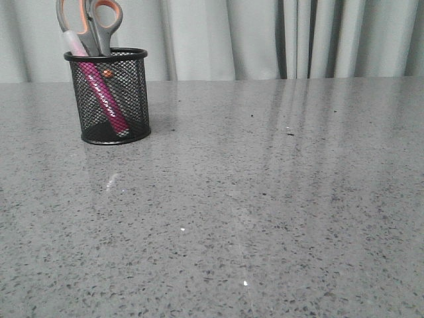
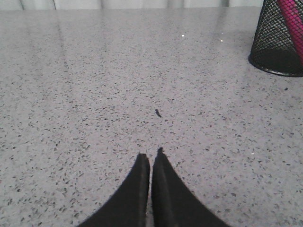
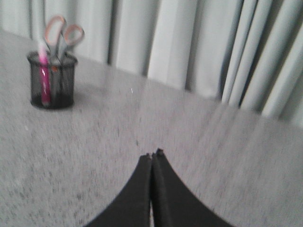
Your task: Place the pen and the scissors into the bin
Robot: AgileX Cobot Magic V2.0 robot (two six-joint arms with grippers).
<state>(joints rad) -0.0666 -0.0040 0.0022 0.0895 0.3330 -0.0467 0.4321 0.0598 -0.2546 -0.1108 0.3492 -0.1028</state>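
The black mesh bin (image 1: pixel 136 99) stands at the far left of the table. The magenta pen (image 1: pixel 101 93) leans inside it, pale cap end up. The scissors (image 1: pixel 93 23) stand in it blades down, their grey and orange handles above the rim. The bin (image 2: pixel 274 45) with the pen (image 2: pixel 292 19) shows in the left wrist view, and the bin (image 3: pixel 59 87), pen (image 3: pixel 45 80) and scissors (image 3: pixel 61 35) show in the right wrist view. My left gripper (image 2: pixel 150 155) is shut and empty over bare table. My right gripper (image 3: pixel 154 154) is shut and empty, well away from the bin. Neither gripper shows in the front view.
The speckled grey table (image 1: pixel 265 199) runs back to pale curtains (image 1: pixel 265 36). A small dark speck (image 2: pixel 157 113) lies on the table ahead of my left gripper.
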